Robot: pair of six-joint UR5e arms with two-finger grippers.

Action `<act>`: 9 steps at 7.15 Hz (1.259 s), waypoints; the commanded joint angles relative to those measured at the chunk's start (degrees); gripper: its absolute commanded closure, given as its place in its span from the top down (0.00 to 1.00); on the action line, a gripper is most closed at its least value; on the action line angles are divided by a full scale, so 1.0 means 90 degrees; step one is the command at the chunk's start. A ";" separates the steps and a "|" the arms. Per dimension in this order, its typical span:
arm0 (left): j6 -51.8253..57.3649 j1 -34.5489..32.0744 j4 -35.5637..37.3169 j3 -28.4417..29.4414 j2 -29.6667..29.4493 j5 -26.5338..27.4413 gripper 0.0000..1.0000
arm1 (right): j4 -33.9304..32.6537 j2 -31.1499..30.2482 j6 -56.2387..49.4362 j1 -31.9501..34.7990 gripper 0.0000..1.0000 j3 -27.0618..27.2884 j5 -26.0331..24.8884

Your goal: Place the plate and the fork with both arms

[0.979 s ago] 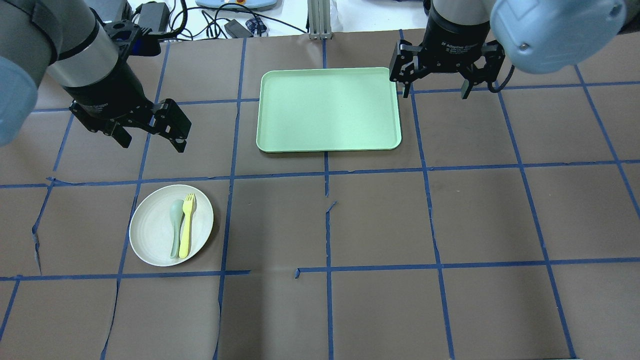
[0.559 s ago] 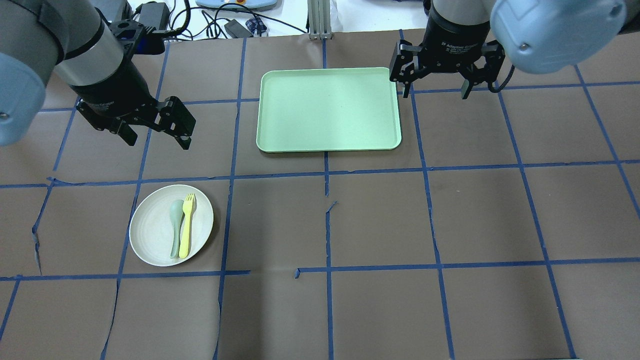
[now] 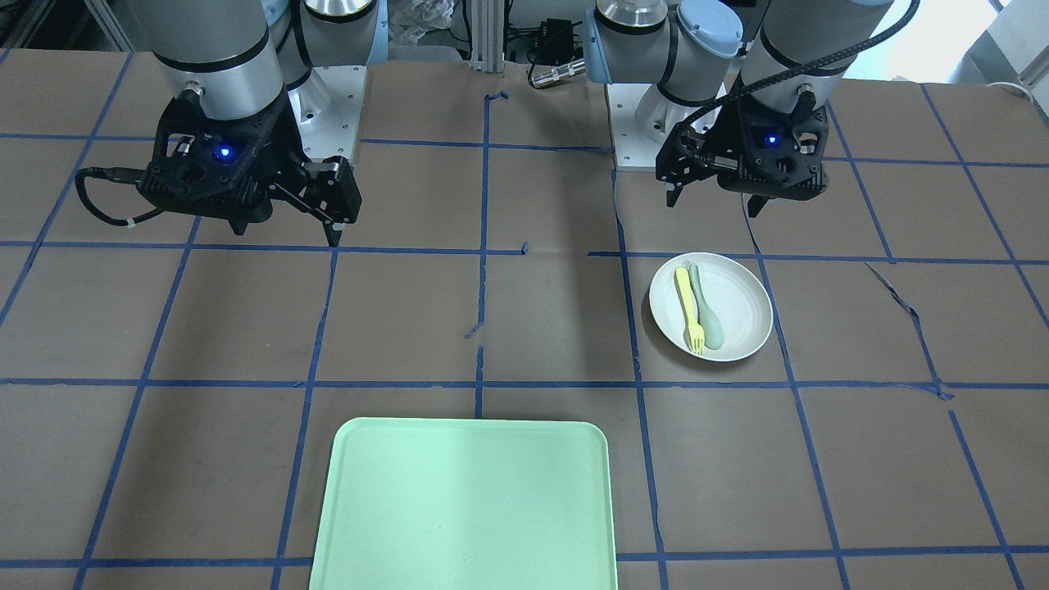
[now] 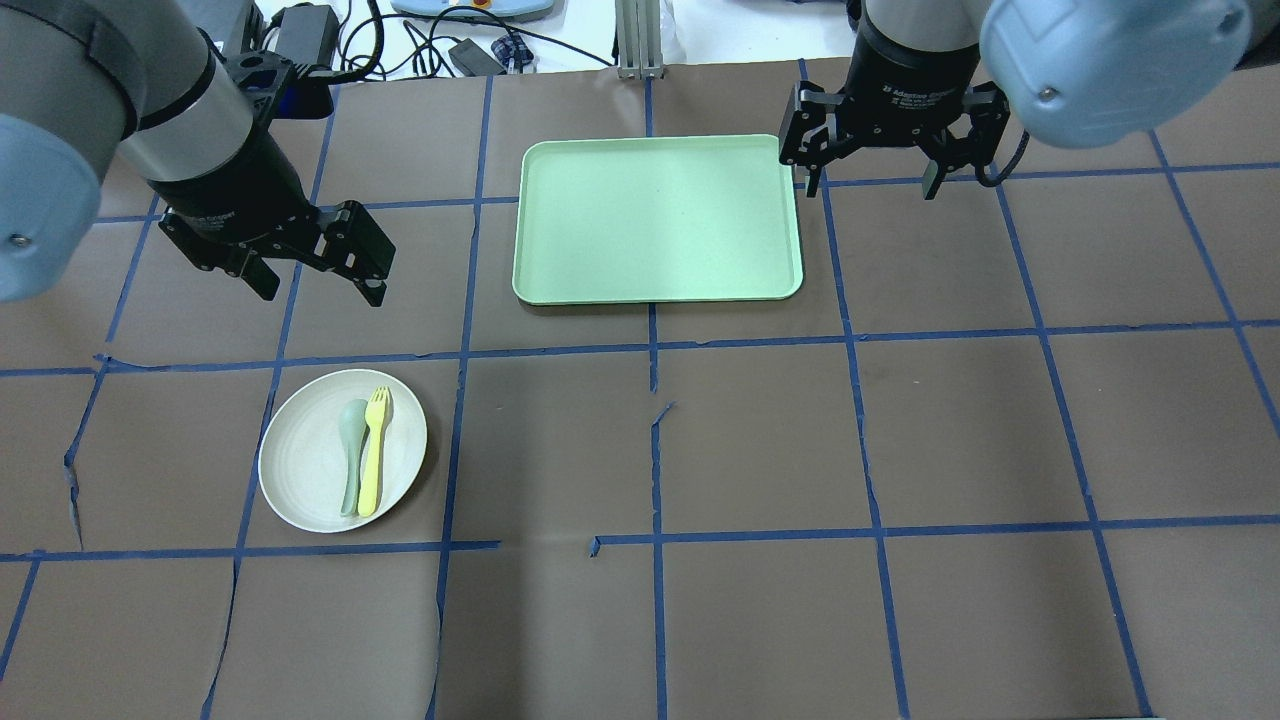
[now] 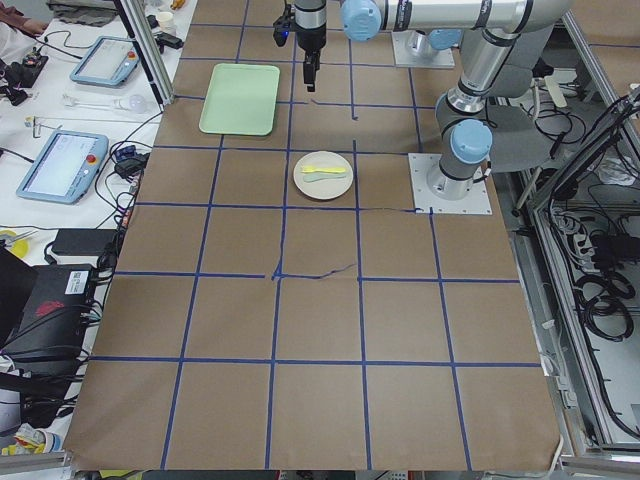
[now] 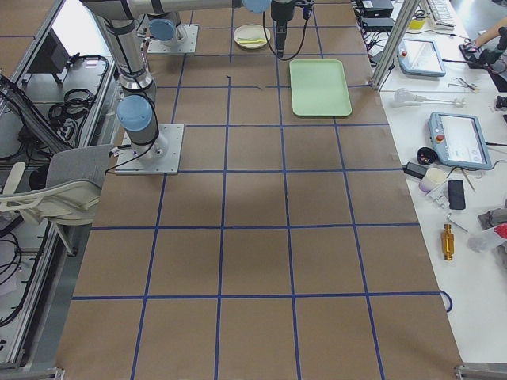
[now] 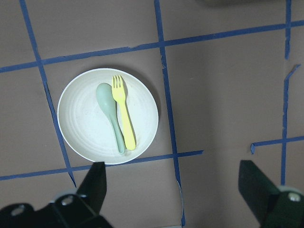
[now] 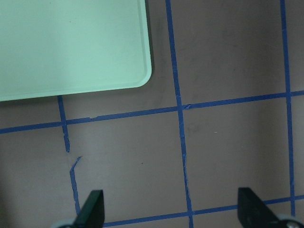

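The off-white plate lies on the table's left half, also seen in the front view and the left wrist view. The pale-yellow fork lies on it beside a grey-green spoon. My left gripper is open and empty, above the table just beyond the plate. My right gripper is open and empty, by the right edge of the mint-green tray.
The mint-green tray lies at the far middle of the table with nothing on it. Blue tape lines grid the brown table cover. Cables and devices lie beyond the table's far edge.
My left gripper has shifted slightly to the right and turned a little above the table. The right arm, plate, fork and spoon have not moved.
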 commanded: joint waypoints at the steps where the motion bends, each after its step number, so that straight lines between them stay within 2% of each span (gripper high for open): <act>1: 0.0028 0.0003 0.0000 -0.0030 0.0017 0.0034 1.00 | 0.0000 0.0000 0.0000 0.0000 1.00 0.0001 0.0000; 6: -0.0020 0.0042 0.0000 -0.0040 -0.0080 0.0054 1.00 | 0.0000 0.0000 0.0000 0.0000 1.00 0.0001 0.0000; 9: 0.0174 0.1044 0.0000 -0.0293 -0.0090 0.0035 1.00 | 0.0000 0.0000 0.0000 0.0000 1.00 0.0001 0.0000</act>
